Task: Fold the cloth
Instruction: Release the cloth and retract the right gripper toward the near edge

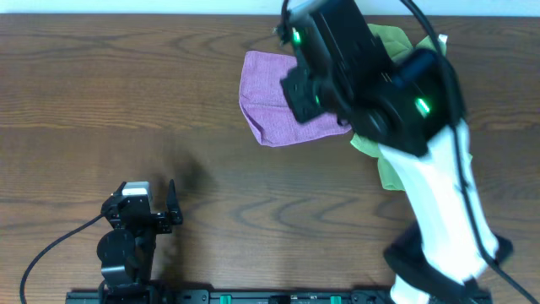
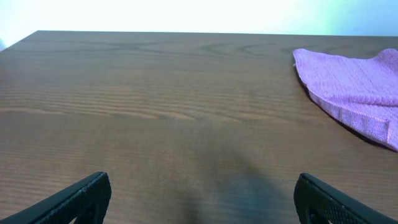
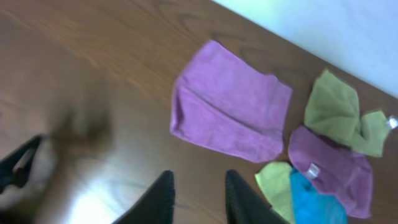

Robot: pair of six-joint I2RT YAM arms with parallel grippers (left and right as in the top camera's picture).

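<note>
The mauve cloth [image 1: 268, 100] lies flat on the wooden table at the back centre, in a rough rectangle with a fold ridge near one edge. It also shows in the left wrist view [image 2: 354, 93] and the right wrist view [image 3: 230, 102]. My right gripper [image 3: 199, 186] is open and empty, held above the table and short of the cloth. In the overhead view the right arm [image 1: 371, 76] hangs over the cloth's right side and hides the gripper. My left gripper [image 1: 150, 198] is open and empty near the front left [image 2: 202, 199], far from the cloth.
Other cloths lie in a pile to the right of the mauve one: an olive green cloth [image 3: 339, 112], a purple cloth with a small white tag [image 3: 329, 165], a blue cloth [image 3: 314, 199] and a light green cloth [image 3: 277, 180]. Green cloth shows beside the arm [image 1: 392, 169].
</note>
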